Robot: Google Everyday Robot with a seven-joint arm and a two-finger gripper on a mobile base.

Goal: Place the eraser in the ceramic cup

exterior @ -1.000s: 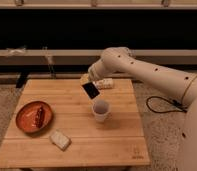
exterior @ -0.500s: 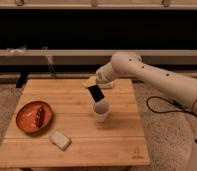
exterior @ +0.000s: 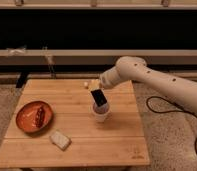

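The claw (exterior: 95,86) is releasing the eraser (exterior: 99,96), hanging just below it at the ceramic cup (exterior: 100,112) mouth; the jaws are still opening.

Light slatted wooden table (exterior: 117,145) seen mid-frame. Floor (exterior: 168,146) grey, speckled. Black cable (exterior: 153,102) looped on floor right of table. Dark wall panels (exterior: 92,30) behind, split by pale horizontal rail (exterior: 52,54); second pale ledge (exterior: 92,6) along top. Lighting dim, warm. Gripper (exterior: 95,86) held over table middle, releasing eraser (exterior: 99,96).
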